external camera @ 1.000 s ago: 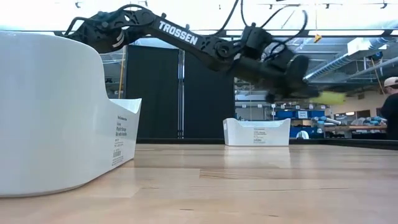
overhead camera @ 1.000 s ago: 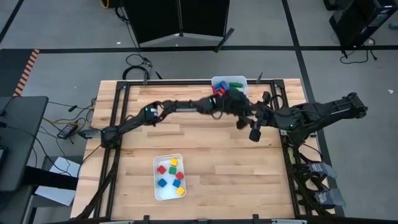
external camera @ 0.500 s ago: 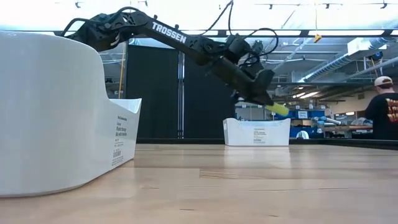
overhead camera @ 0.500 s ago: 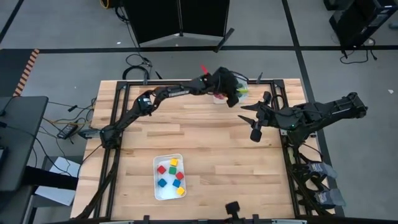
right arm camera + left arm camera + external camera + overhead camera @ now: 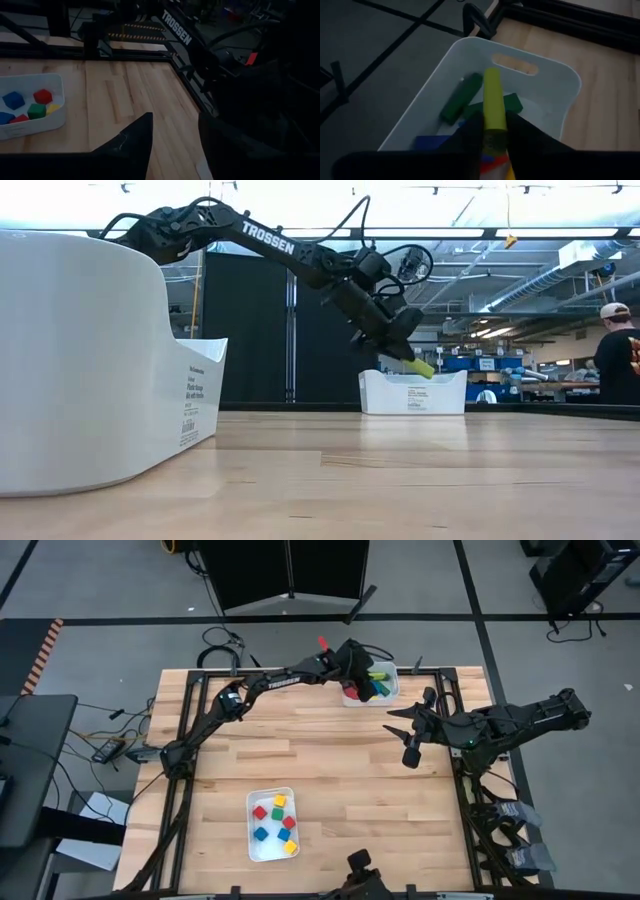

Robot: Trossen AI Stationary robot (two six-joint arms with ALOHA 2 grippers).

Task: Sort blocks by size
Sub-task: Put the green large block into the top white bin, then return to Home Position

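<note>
Hovering over the desk (image 5: 330, 765), the left gripper (image 5: 490, 134) hangs above the far white tray (image 5: 560, 82), so the yellow bar (image 5: 493, 102) should be lowered inside its walls before letting go, clear of the green bar (image 5: 461, 98). Its fingers (image 5: 472, 131) pinch the yellow bar, which juts forward between them. The right gripper (image 5: 172, 131) waits spread, holding nothing, near the right edge.

White "TROSSEN" lettering ran along the left arm (image 5: 268, 237) in the low and right wrist views; small print on the white trays (image 5: 412, 392) was unreadable.
</note>
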